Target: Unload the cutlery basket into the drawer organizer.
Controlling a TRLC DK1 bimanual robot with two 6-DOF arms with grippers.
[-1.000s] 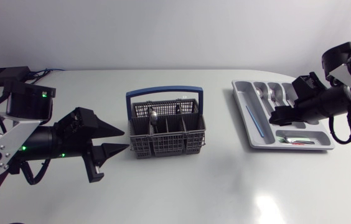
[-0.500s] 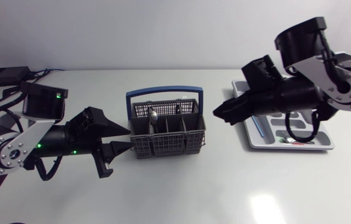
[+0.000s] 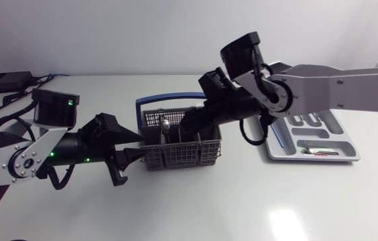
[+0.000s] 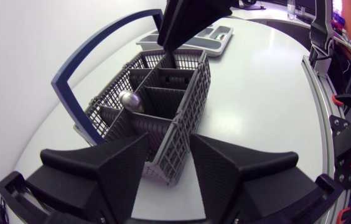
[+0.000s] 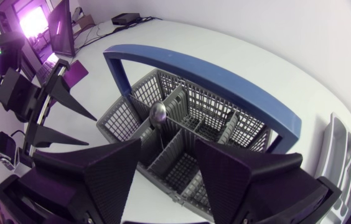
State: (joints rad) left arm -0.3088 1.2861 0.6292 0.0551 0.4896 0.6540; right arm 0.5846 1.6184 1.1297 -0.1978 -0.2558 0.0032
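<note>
From the head view I count one cutlery basket (image 3: 179, 137), one drawer organizer (image 3: 350, 152) and two arms on the white counter. The basket stands mid-counter: a grey plastic lattice box split into cells, with a blue hoop handle upright over it. One spoon (image 3: 165, 125) stands in a left cell, its shiny metal bowl up. The organizer is a pale grey moulded tray at the right, well apart from the basket, with long slots; one small item with green and red on it (image 3: 320, 152) lies in its near slot. My left arm (image 3: 41, 150) comes in low from the left, the left jaws apart with their tips at the basket's left end wall. My right arm (image 3: 323, 84) reaches past the middle, the right jaws above the basket's far right cells.

In the left wrist view the left jaws stand apart with the basket's (image 4: 163, 106) end corner between them; I cannot tell whether they touch it. The spoon's rounded bowl (image 4: 130, 99) shows above the dividers. The organizer (image 4: 216, 34) lies beyond.

In the right wrist view the right jaws are apart over the basket (image 5: 194, 124), holding nothing. The spoon (image 5: 159, 113) stands just ahead of them, under the blue handle (image 5: 206, 74).
</note>
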